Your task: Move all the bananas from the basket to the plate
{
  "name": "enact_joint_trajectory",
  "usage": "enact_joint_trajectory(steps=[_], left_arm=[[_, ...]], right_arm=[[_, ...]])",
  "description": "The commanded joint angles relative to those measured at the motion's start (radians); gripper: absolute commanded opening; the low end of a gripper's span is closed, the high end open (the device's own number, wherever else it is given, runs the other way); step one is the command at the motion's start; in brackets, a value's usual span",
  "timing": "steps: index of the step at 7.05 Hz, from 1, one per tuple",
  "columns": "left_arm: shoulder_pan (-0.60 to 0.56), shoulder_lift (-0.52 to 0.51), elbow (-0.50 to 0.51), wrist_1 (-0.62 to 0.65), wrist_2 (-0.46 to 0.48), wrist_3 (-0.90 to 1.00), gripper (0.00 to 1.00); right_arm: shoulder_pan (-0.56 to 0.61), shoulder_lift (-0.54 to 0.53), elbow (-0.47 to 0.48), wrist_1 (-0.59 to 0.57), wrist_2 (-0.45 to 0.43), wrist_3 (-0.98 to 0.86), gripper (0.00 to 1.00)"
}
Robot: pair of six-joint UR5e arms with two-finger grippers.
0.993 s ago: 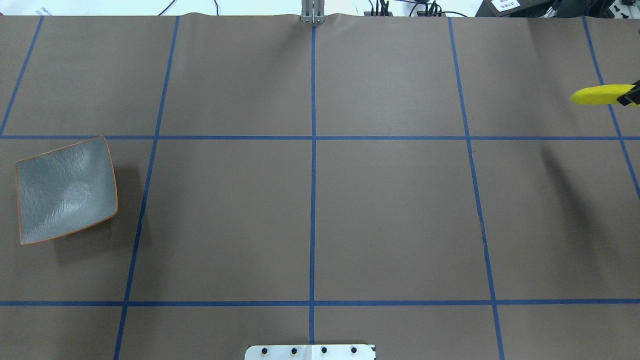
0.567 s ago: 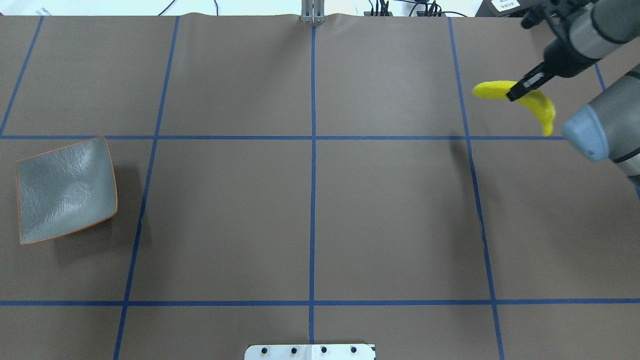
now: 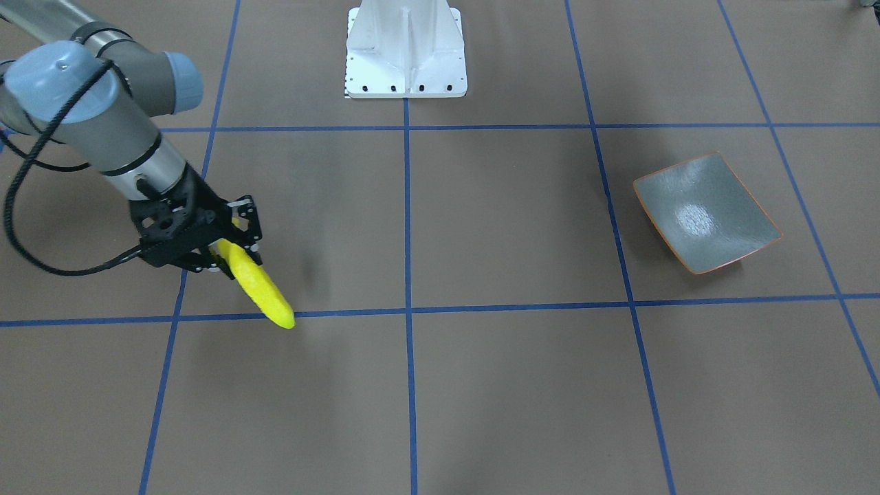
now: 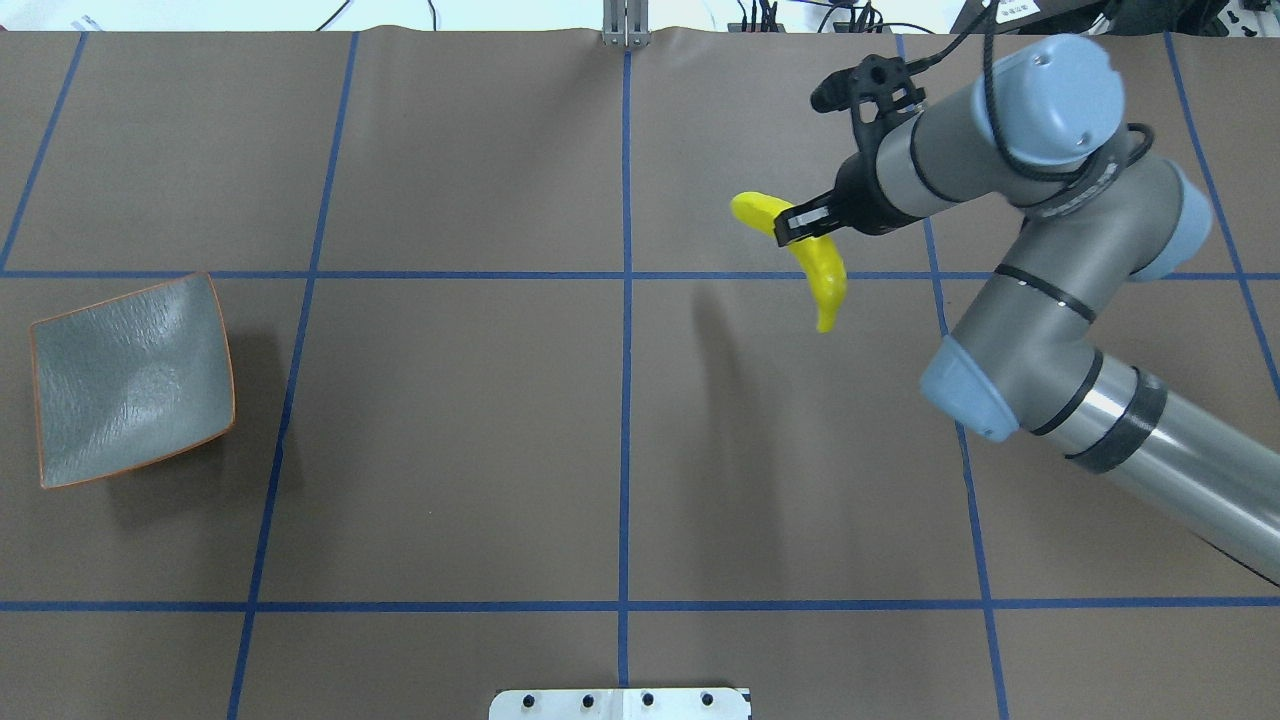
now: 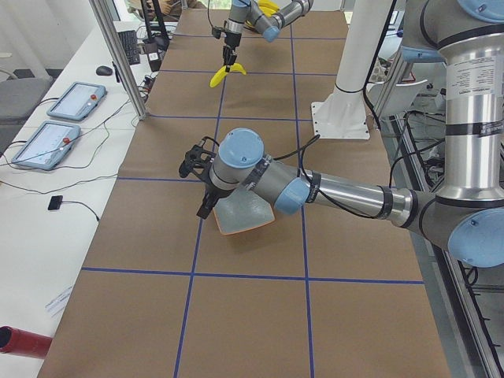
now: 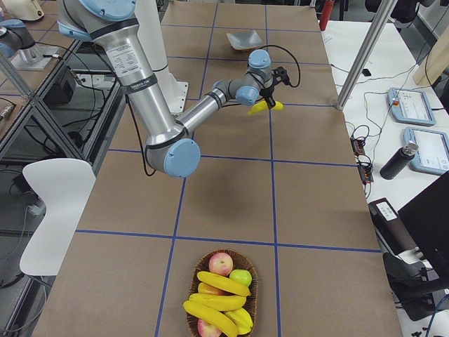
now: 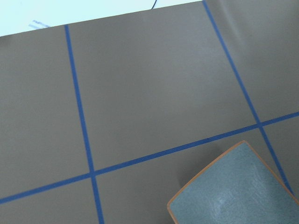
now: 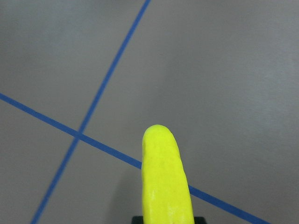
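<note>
"The bright-yellow curved toy banana (image 4: 824, 280) looks matt and finely pitted, like soft foam."

"The square grey-green dish with the thin orange rim (image 4: 130, 380) is glossier: glazed, with fine ripples. The brown table cover (image 4: 450, 450) is matt and faintly wrinkled, and the blue tape lines (image 4: 626, 400) lie flat on it."

"The right arm's silver tube (image 4: 1200, 480) is satin metal and its pale-blue joint caps (image 4: 1045, 85) are smooth plastic. The round brown basket (image 6: 254, 284) looks woven."
</note>
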State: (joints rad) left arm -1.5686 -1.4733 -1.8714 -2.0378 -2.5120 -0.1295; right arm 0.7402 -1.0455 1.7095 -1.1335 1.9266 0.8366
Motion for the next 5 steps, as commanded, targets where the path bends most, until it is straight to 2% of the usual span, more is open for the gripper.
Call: enact_joint_trajectory(steps=[1, 2, 4, 5], left_arm=[[0.166, -0.019, 0.0, -0.204, -0.01, -0.328, 1.0], [0.247, -0.086, 0.003, -0.244, -0.005, -0.577, 1.0], [0.309, -0.244, 0.004, -0.243, -0.001, -1.034, 1.0], [0.326, -0.289, 0.008, -0.245, 0.005, -1.187, 1.0]], right_arm=[[-0.145, 0.099, 0.008, 0.017, -0.217, 0.16, 0.0], [-0.188, 0.113, 0.034, 0.017, -0.274, 0.194, 0.0], [-0.248, 0.137, 0.082, 0.023, -0.351, 0.217, 0.0], [-0.292, 0.156, 0.085, 0.052, -0.394, 0.254, 0.0]])
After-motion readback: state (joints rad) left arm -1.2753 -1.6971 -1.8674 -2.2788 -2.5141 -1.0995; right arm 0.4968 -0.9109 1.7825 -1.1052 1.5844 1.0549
